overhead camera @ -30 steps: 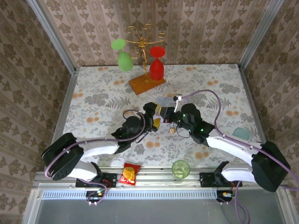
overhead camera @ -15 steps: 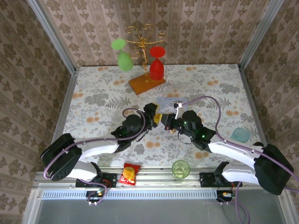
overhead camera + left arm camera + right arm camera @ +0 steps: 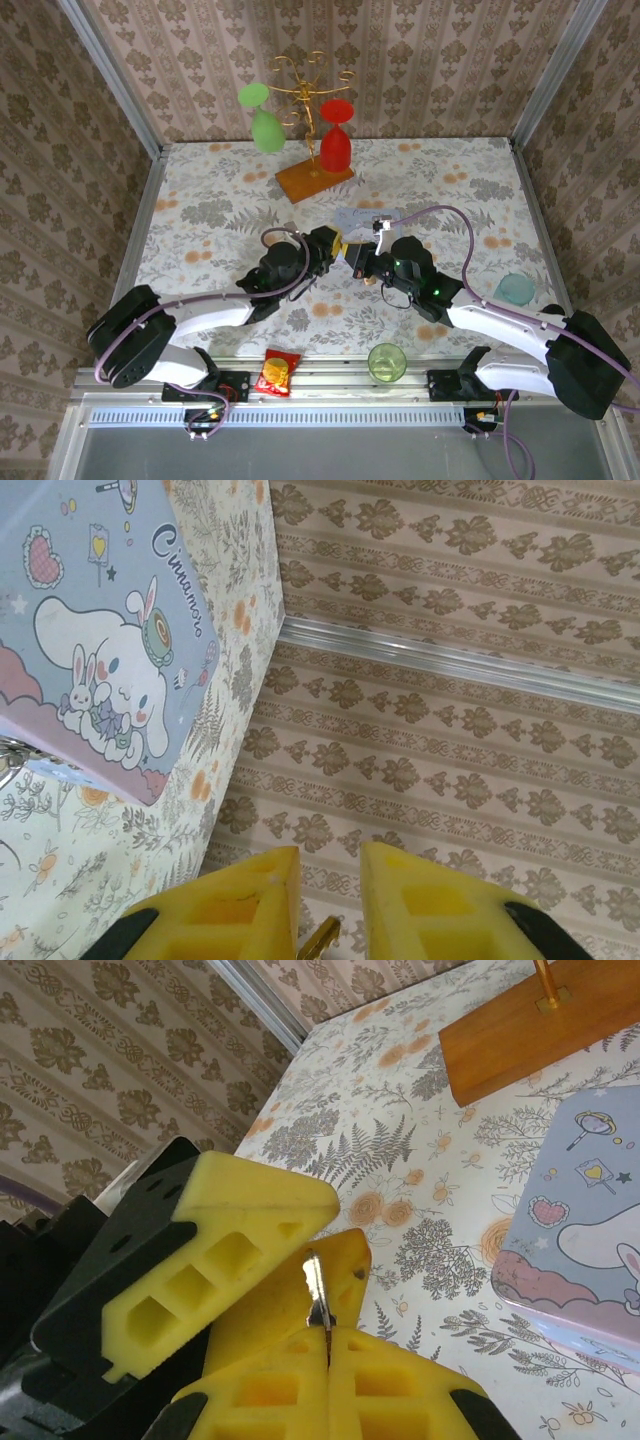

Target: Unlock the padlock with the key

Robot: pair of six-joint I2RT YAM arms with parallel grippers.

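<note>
My right gripper (image 3: pixel 328 1332) is shut on the key (image 3: pixel 316 1290), a thin silvery blade that sticks up from between its yellow pads. The blade's tip reaches in between the yellow fingers (image 3: pixel 235 1250) of my left gripper (image 3: pixel 338 250), which meets my right gripper (image 3: pixel 358 260) nose to nose at mid-table. In the left wrist view, my left gripper (image 3: pixel 330 880) has a narrow gap between its fingers. A slim brass-tinted piece (image 3: pixel 322 942) shows low in that gap, and whether it is pinched is hidden. A tiny brass spot (image 3: pixel 369 281) on the table by my right gripper looks like the padlock.
A pale-blue cartoon tin (image 3: pixel 90 630) lies just beyond the grippers and also shows as the tin (image 3: pixel 590 1230). A wooden-based rack (image 3: pixel 315 178) with a green and a red glass stands at the back. A green cup (image 3: pixel 386 362), a snack packet (image 3: pixel 277 372) and a teal cup (image 3: pixel 517 289) sit nearer.
The left jaws have closed from wide to a narrow gap. The two grippers have stayed close together, and the right one has shifted slightly toward the front with the key.
</note>
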